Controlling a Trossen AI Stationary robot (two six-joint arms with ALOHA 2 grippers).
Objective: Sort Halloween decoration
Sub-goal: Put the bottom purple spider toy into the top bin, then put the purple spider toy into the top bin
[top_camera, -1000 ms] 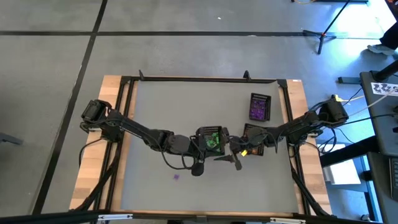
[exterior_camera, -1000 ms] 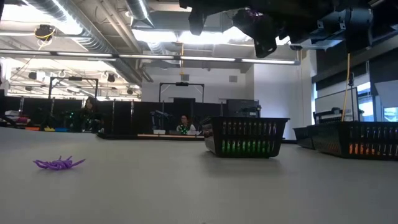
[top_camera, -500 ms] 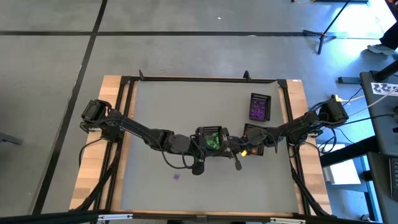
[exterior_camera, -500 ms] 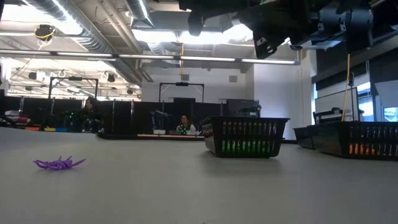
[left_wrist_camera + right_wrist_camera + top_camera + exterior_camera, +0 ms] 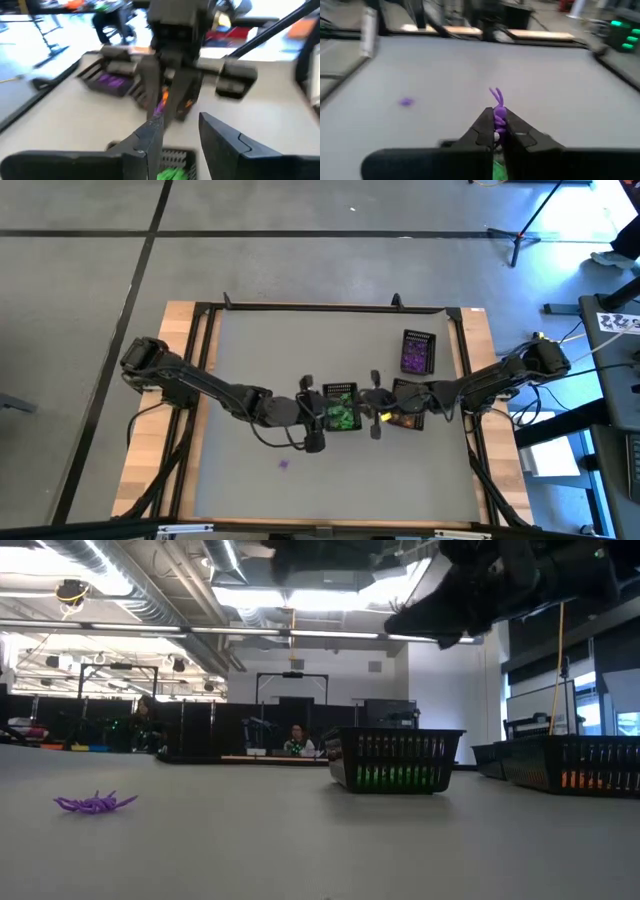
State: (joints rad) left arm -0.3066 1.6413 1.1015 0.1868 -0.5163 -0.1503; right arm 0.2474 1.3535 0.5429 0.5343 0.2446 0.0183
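Purple spider trinket [image 5: 94, 803] lying alone on the grey worktop [image 5: 250, 360], left of centre, well apart from the baskets. Left gripper [image 5: 306, 385] above the worktop, just beside the middle basket [image 5: 341, 408] holding green trinkets [image 5: 345, 418]; jaws parted, gripping nothing. Right gripper [image 5: 374, 377] raised between the middle basket and the basket with orange pieces [image 5: 407, 405]; jaws closed on a second purple trinket [image 5: 497, 112]. Third basket [image 5: 418, 351], filled with purple pieces, farther back on the right.
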